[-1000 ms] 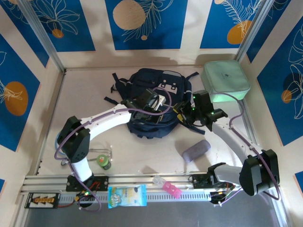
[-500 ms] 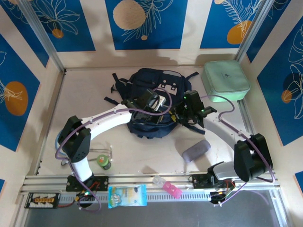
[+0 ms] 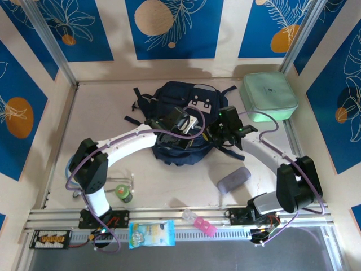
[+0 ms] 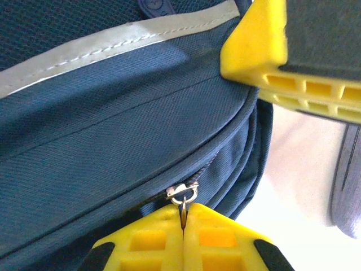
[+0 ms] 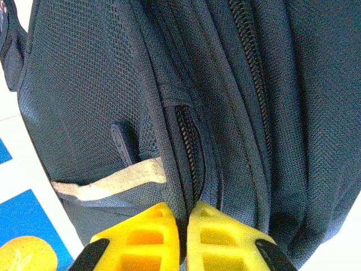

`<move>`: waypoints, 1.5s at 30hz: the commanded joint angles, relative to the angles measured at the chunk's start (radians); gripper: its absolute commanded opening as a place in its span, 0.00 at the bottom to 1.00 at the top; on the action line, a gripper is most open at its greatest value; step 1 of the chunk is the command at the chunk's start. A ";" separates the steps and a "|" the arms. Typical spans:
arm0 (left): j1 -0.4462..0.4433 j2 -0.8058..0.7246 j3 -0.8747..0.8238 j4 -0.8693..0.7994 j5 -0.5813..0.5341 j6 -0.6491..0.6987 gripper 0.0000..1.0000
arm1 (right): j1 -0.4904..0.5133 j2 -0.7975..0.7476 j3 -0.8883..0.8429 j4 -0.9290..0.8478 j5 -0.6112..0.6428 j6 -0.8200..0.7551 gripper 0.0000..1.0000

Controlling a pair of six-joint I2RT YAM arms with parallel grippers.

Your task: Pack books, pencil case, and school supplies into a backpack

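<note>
Backpack (image 3: 180, 93) looks zipped, nothing packed yet; left gripper (image 4: 183, 213) pinches the zipper pull (image 4: 181, 193), right gripper (image 5: 186, 217) pinches its side seam (image 5: 181, 169).

No legible text, label, brand or number was recorded in any view. Print on the pale-blue packet (image 3: 151, 234) at the near edge of the table (image 3: 101, 113) is too small to be read. On the backpack (image 4: 113, 113), seen close in both wrist views, no lettering is resolved.
</note>
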 commanded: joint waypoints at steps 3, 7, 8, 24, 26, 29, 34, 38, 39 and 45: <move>0.057 -0.104 -0.047 -0.110 -0.009 0.093 0.00 | -0.084 -0.057 0.033 -0.080 0.067 -0.117 0.07; 0.132 -0.164 -0.117 -0.117 -0.017 0.128 0.00 | -0.141 -0.068 0.049 -0.102 0.053 -0.189 0.06; 0.148 -0.176 -0.129 -0.118 -0.024 0.136 0.00 | -0.154 -0.063 0.058 -0.105 0.049 -0.215 0.06; 0.143 -0.183 -0.138 0.001 0.192 0.124 0.00 | -0.212 -0.020 0.202 -0.239 0.052 -0.360 0.33; 0.119 -0.168 -0.119 0.013 0.197 0.115 0.00 | -0.194 -0.061 0.175 -0.272 0.064 -0.322 0.37; 0.090 -0.135 -0.090 0.038 0.234 0.090 0.00 | -0.145 -0.126 0.099 -0.253 0.055 -0.242 0.46; 0.055 -0.089 -0.046 0.051 0.245 0.075 0.00 | -0.052 -0.174 0.013 -0.182 0.034 -0.086 0.54; 0.045 -0.076 -0.036 0.046 0.245 0.074 0.00 | -0.010 -0.152 -0.005 -0.154 0.051 -0.024 0.55; 0.046 -0.076 -0.037 0.046 0.243 0.075 0.00 | -0.010 -0.139 -0.003 -0.144 0.045 -0.020 0.55; 0.046 -0.087 -0.042 0.024 0.234 0.091 0.00 | 0.002 -0.065 0.041 -0.119 0.049 -0.055 0.44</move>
